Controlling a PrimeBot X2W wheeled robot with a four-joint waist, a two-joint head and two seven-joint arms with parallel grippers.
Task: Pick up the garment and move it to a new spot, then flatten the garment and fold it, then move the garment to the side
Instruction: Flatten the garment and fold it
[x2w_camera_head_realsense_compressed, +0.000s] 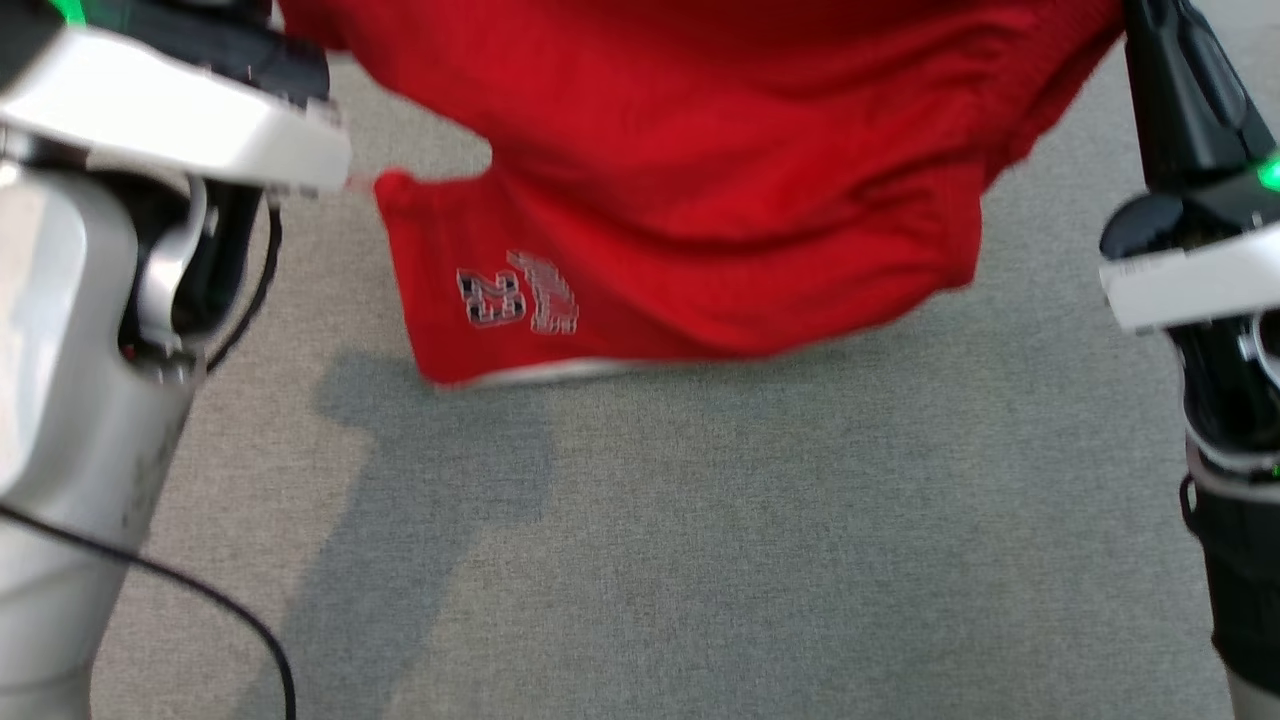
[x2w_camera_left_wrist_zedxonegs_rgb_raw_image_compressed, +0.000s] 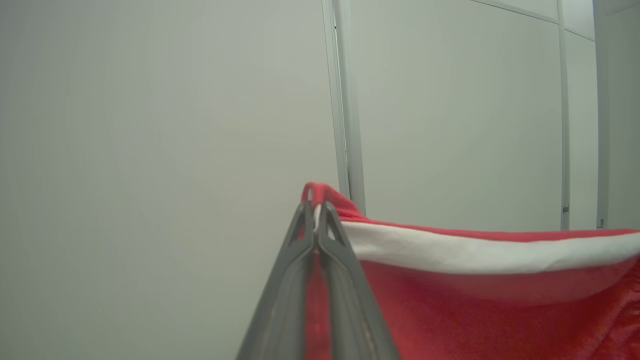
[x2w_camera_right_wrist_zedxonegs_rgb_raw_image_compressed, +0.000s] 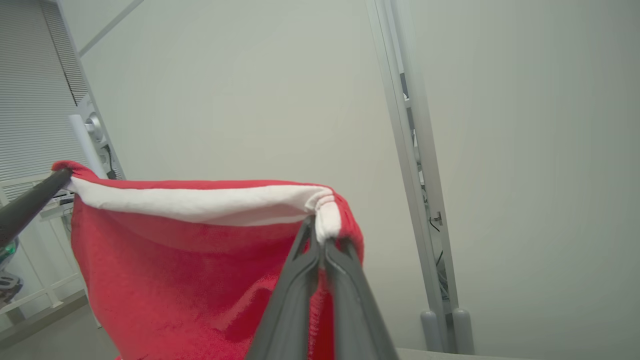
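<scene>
The garment (x2w_camera_head_realsense_compressed: 700, 180) is red with a white band along one edge and a small number print near a lower corner. It hangs in the air above the grey carpet, stretched between my two arms. My left gripper (x2w_camera_left_wrist_zedxonegs_rgb_raw_image_compressed: 315, 207) is shut on one top corner of the garment (x2w_camera_left_wrist_zedxonegs_rgb_raw_image_compressed: 475, 305), pinching the white band. At the other top corner my right gripper (x2w_camera_right_wrist_zedxonegs_rgb_raw_image_compressed: 319, 232) is shut on the bunched band of the garment (x2w_camera_right_wrist_zedxonegs_rgb_raw_image_compressed: 190, 280). The left gripper's dark finger (x2w_camera_right_wrist_zedxonegs_rgb_raw_image_compressed: 30, 205) shows at the far corner in the right wrist view.
Grey carpet (x2w_camera_head_realsense_compressed: 750, 530) spreads below the hanging cloth. My pale left forearm (x2w_camera_head_realsense_compressed: 90, 330) and its cable stand at the left, my dark right forearm (x2w_camera_head_realsense_compressed: 1200, 260) at the right. A pale wall with a metal frame post (x2w_camera_left_wrist_zedxonegs_rgb_raw_image_compressed: 347, 100) lies ahead.
</scene>
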